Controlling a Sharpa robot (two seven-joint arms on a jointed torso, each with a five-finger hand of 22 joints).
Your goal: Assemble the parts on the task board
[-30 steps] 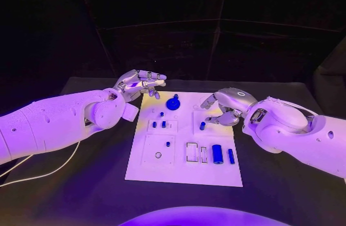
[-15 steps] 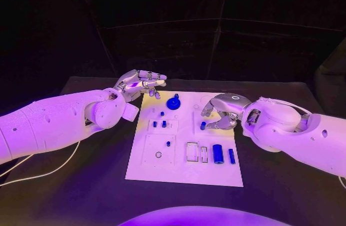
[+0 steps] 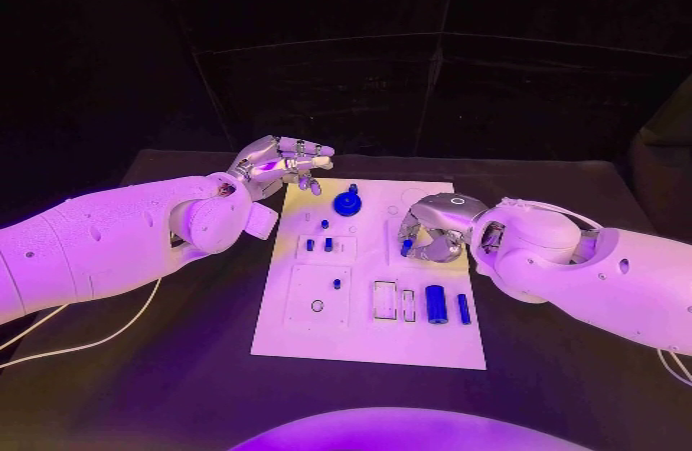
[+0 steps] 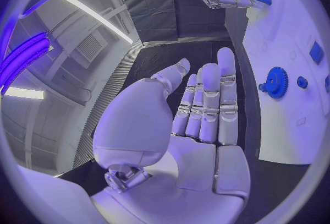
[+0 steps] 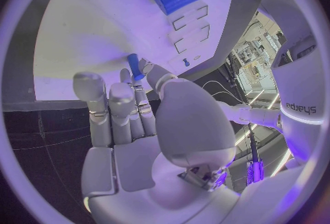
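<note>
Peg (image 3: 407,244), small and blue, sits on the white task board (image 3: 368,346) right at the fingertips of our right hand (image 3: 433,231); whether they pinch it, we cannot tell. Our left hand (image 3: 283,164) hovers empty, fingers loosely apart, near the blue gear (image 3: 346,205).

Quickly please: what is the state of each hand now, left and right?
Left hand: open, fingers apart, holding nothing.
Right hand: fingers meet a small blue part on the task board; held or only touched, cannot tell.
</note>
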